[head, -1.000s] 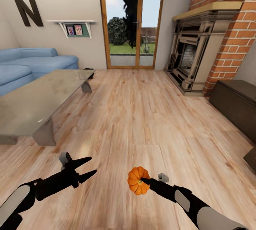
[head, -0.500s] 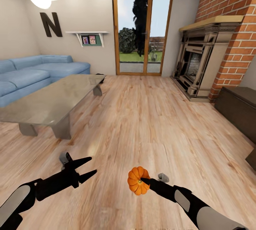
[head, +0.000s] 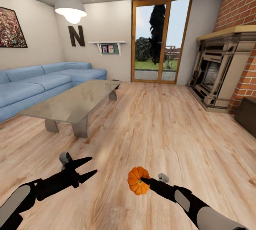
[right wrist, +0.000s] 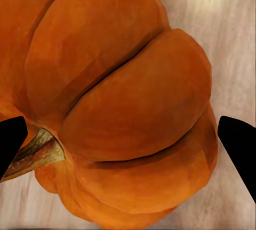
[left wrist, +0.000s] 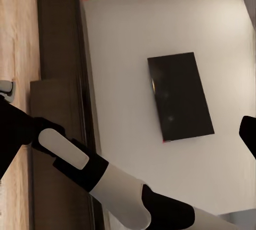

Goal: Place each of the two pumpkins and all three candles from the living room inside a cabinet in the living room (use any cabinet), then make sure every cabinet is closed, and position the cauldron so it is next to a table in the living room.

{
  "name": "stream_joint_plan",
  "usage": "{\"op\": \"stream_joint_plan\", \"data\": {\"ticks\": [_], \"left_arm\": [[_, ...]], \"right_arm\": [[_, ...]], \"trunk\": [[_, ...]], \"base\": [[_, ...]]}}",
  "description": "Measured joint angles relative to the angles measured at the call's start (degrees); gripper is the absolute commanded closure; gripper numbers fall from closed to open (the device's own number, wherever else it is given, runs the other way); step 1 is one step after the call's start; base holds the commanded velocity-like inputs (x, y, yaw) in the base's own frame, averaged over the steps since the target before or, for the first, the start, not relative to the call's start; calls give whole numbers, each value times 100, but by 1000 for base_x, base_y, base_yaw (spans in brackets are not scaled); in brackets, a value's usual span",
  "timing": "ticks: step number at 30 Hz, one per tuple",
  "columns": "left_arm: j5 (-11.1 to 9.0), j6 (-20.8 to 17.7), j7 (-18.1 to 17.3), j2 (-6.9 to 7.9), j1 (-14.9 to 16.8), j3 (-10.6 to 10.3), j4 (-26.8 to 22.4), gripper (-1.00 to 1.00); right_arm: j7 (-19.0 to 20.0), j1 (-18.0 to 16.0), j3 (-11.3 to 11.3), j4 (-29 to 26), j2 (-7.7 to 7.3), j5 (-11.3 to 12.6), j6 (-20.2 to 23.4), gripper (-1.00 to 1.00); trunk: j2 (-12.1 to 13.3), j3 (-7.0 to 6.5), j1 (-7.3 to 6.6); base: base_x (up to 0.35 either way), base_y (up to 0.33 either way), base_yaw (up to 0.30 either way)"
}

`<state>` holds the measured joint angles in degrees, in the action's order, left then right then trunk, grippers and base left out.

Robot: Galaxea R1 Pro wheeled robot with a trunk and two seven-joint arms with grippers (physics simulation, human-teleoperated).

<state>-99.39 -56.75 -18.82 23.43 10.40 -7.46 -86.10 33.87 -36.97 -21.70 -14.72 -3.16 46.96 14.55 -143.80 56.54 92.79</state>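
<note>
Low at six o'clock in the head view, the right gripper (head: 143, 181) is clamping a pumpkin (head: 137, 180) above the floor; left gripper (head: 89, 167) is hanging spread, empty; carrying step; cabinet (head: 246, 115) at three o'clock, but the turn is left, away from it.

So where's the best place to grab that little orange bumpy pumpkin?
Around its fat ribbed middle, as the right gripper does now: jaws on opposite sides of the small orange ribbed pumpkin, coming in side-on. The short stem looks too thin and tapered to pinch securely.
</note>
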Motion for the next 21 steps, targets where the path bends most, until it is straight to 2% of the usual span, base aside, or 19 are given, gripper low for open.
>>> {"op": "stream_joint_plan", "data": {"ticks": [16, 21], "left_arm": [[-1, 0, 1, -4, 0, 0, 1, -100], [0, 0, -1, -4, 1, -4, 1, -100]], "right_arm": [[-1, -2, 2, 2, 8, 6, -6, 100], [-3, 1, 4, 1, 7, 4, -7, 100]], "trunk": [[22, -355, -41], [28, -466, -51]], "base": [[-1, 0, 235], [-201, 0, 139]]}}
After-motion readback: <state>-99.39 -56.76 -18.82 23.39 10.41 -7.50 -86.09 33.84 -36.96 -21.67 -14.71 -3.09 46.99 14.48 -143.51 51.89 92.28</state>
